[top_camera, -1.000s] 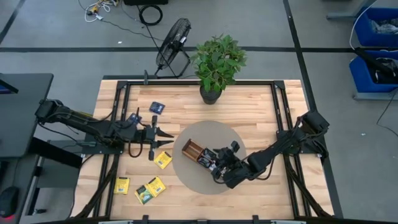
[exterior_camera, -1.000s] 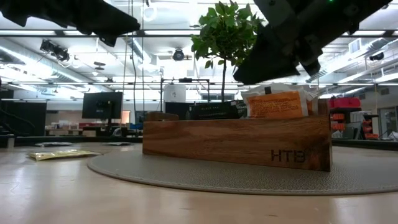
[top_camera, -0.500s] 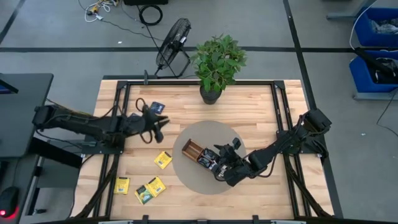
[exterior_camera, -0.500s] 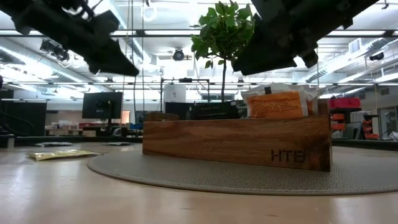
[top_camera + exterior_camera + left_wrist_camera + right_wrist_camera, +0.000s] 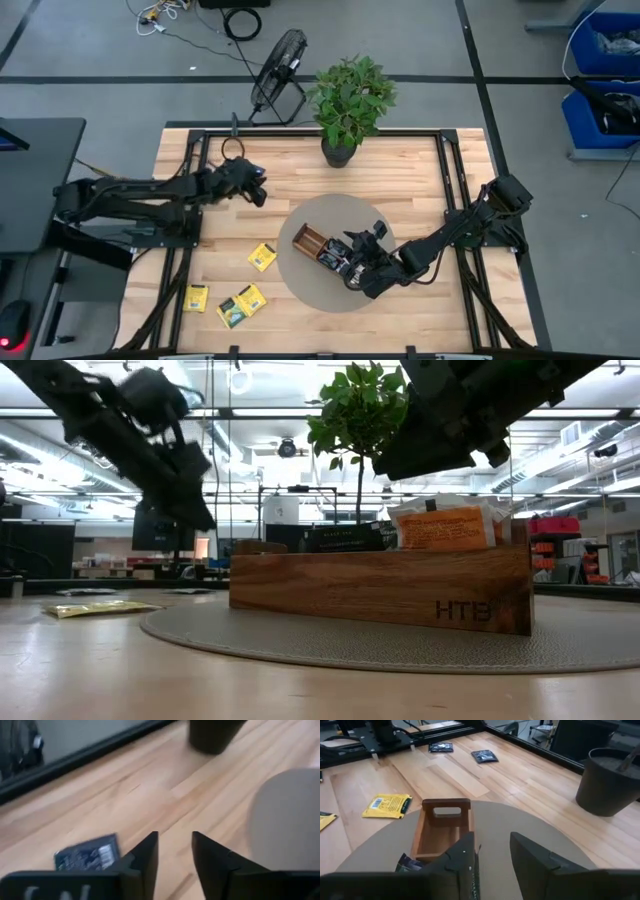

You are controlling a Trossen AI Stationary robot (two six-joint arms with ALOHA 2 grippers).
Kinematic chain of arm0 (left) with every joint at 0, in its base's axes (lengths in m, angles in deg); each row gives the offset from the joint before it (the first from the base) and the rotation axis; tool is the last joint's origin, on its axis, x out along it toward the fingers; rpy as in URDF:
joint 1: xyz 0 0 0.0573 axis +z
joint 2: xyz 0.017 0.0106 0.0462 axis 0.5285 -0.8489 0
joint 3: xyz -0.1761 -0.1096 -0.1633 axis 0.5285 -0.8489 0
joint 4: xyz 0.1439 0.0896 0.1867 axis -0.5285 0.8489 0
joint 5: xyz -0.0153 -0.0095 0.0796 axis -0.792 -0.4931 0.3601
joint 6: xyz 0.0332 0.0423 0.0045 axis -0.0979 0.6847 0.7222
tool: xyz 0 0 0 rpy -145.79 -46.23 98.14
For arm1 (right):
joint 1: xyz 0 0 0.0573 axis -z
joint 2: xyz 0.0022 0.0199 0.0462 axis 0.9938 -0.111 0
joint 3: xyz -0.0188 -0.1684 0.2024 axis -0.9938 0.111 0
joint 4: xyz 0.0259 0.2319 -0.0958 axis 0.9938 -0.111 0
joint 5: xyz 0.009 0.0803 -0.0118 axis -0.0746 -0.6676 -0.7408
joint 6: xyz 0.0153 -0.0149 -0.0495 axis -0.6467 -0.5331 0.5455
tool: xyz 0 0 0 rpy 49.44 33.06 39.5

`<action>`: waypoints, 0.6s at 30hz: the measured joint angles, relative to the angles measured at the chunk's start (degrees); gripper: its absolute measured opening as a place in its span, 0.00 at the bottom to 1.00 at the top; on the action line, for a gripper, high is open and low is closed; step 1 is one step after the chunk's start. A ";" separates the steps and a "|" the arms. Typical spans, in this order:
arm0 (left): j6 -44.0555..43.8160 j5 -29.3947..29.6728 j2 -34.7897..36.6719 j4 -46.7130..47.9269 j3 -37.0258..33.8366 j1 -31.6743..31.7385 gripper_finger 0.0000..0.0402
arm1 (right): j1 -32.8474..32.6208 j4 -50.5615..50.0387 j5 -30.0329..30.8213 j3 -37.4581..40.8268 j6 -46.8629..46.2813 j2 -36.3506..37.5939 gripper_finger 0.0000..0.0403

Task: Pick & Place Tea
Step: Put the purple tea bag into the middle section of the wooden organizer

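Left gripper (image 5: 173, 851) hovers slightly parted and empty over bare wood, a navy tea sachet (image 5: 88, 853) lying just beside its finger. Right gripper (image 5: 491, 854), narrowly open and empty, hangs above the wooden tray (image 5: 445, 827) on the round mat (image 5: 530, 827).

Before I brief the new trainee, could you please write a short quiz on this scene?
1. True or false: the left end effector holds a sachet.
2. The right end effector hovers over the: A) fan B) tray C) plant.
3. Fill in: the sachet beside the left end effector is ___ in colour.

Key: 1 false, its fingers are open and empty; 2 B; 3 navy.
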 joint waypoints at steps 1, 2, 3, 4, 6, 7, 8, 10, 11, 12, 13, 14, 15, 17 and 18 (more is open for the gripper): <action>-0.13 -0.32 -1.27 0.21 0.00 1.09 0.34 | -0.02 -0.01 0.37 0.00 0.00 0.00 0.33; -0.32 -0.34 -2.54 0.25 0.00 2.08 0.38 | -0.02 -0.02 0.48 0.00 0.00 0.00 0.33; -0.27 -0.33 -3.65 -0.11 0.00 3.05 0.41 | -0.02 -0.02 0.48 0.00 0.00 0.00 0.33; -0.18 -0.38 -4.64 -0.25 0.00 4.03 0.45 | -0.02 -0.03 0.48 0.00 0.02 0.00 0.33; -0.11 -1.35 -6.64 -0.57 0.00 6.03 0.50 | -0.02 -0.04 0.48 0.00 0.02 0.00 0.33; -0.04 -1.75 -7.63 -0.96 0.00 6.97 0.52 | -0.02 -0.08 0.48 0.00 0.03 0.00 0.33; 0.02 -2.22 -8.69 -1.70 0.02 7.89 0.54 | -0.02 -0.13 0.48 0.00 0.13 -0.01 0.33; 0.77 -3.10 -10.75 -2.20 0.09 9.74 0.56 | -0.02 -0.15 0.48 0.00 0.41 -0.02 0.33; 1.38 -3.24 -11.85 -2.47 0.09 10.64 0.56 | -0.02 -0.15 0.48 0.00 0.42 -0.02 0.33; 1.54 -3.27 -12.92 -2.73 0.11 11.51 0.56 | -0.02 -0.15 0.48 0.00 0.42 -0.02 0.33; 1.56 -3.29 -14.03 -2.52 0.24 12.36 0.56 | -0.02 -0.15 0.48 0.00 0.40 -0.02 0.33; 1.86 -3.31 -15.08 -2.42 0.46 13.16 0.56 | -0.02 -0.15 0.48 0.00 0.39 -0.02 0.33; 1.92 -3.55 -15.97 -2.39 0.79 13.83 0.56 | -0.02 -0.15 0.48 0.00 0.39 -0.02 0.33; 1.69 -5.41 -17.74 -2.58 1.91 14.78 0.55 | -0.02 -0.15 0.46 0.00 0.34 -0.02 0.33; 1.80 -6.72 -18.57 -2.70 2.52 15.04 0.55 | -0.02 -0.13 0.46 0.00 0.14 -0.02 0.33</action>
